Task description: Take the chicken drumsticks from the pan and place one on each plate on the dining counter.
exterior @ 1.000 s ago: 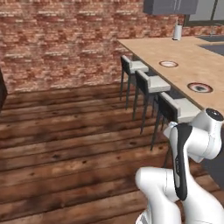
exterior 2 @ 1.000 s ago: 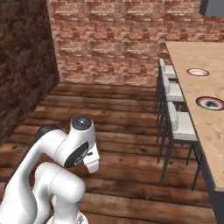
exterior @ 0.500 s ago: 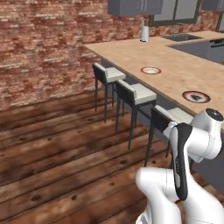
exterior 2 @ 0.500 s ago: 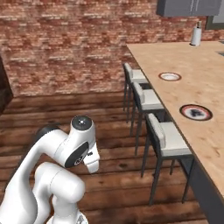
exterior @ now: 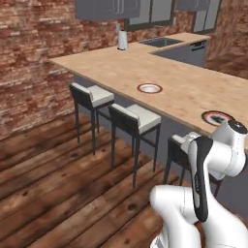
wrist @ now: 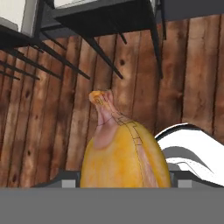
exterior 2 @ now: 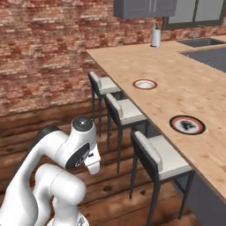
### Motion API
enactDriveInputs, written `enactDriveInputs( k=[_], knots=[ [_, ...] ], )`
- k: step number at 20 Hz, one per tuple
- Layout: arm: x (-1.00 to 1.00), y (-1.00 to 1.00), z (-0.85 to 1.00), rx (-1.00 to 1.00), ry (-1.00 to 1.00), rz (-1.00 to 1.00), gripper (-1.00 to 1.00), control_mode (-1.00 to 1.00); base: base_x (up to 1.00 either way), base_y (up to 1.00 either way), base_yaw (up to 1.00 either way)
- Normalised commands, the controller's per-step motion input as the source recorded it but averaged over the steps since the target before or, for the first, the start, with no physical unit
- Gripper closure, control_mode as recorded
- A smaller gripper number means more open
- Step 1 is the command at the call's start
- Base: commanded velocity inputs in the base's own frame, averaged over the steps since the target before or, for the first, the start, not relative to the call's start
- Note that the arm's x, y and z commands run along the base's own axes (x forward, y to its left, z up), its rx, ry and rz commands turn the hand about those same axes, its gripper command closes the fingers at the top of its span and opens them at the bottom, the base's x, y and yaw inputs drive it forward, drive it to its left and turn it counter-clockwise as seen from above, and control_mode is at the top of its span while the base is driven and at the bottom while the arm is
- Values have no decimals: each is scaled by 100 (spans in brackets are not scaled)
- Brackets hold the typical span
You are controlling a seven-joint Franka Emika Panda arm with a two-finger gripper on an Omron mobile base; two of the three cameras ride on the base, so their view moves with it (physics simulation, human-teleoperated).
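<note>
Along the front edge of the dining counter point(exterior: 121, 68) three stools point(exterior: 138, 118) stand in a row on the wooden floor point(exterior: 53, 184); the leftmost sits nearest the brick wall point(exterior: 29, 58), the rightmost is half hidden behind the white arm point(exterior: 213, 160). On the dining counter, near its front edge, the red-rimmed plate point(exterior: 149, 88) lies above the middle stool; further right along the same edge lies the black-rimmed plate point(exterior: 216, 117), which the right base view shows has a flat dark design point(exterior 2: 187, 125) at its centre, with nothing lying on it. A paper-towel roll point(exterior: 122, 40) stands at the far edge, and a sink point(exterior: 162, 42) is set into the far right corner. In the hand view the golden-tan drumstick point(wrist: 124, 153) sits between the fingertips, bone end pointing away over the floor planks; the gripper point(wrist: 124, 183) is pinching it, its tips mostly hidden behind the meat.
</note>
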Motion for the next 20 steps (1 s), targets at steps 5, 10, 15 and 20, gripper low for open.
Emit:
enactDriveInputs(
  k=[5,10,15,20],
  knots=[
    [0,0,0,0,0,0,100,100,100,50,-44],
    [0,0,0,0,0,0,100,100,100,47,-39],
    [0,0,0,0,0,0,100,100,100,25,-31],
    [0,0,0,0,0,0,100,100,100,13,-32]
  ],
)
